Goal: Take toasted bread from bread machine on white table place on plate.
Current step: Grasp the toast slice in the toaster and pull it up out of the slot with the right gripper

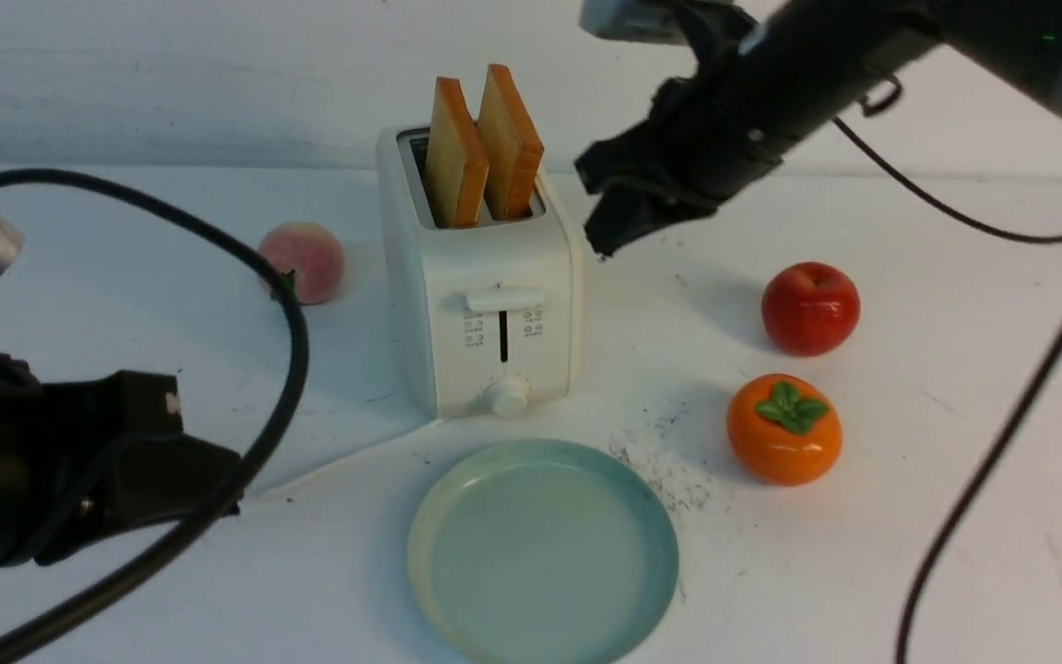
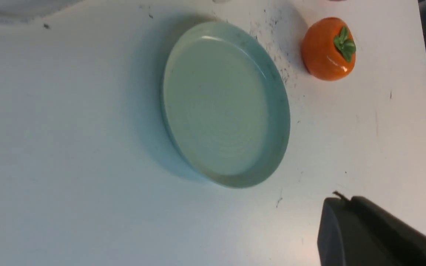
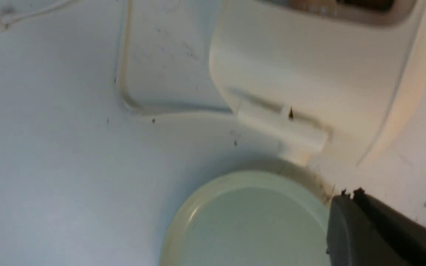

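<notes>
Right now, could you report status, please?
Jaws shut, empty: left gripper, right gripper. Both toasted bread slices in bread machine; plate bare. Nothing blocking.

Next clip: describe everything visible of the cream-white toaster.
The boxy cream-white two-slot toaster, seemingly smooth plastic, stands upright on the scuffed white table just behind the round pale blue-green plate. Its front carries a raised lever over a dark slit, small printed icons and a round dial. Two golden toast slices stand out of its slots. The black right gripper hovers close beside its top.
</notes>
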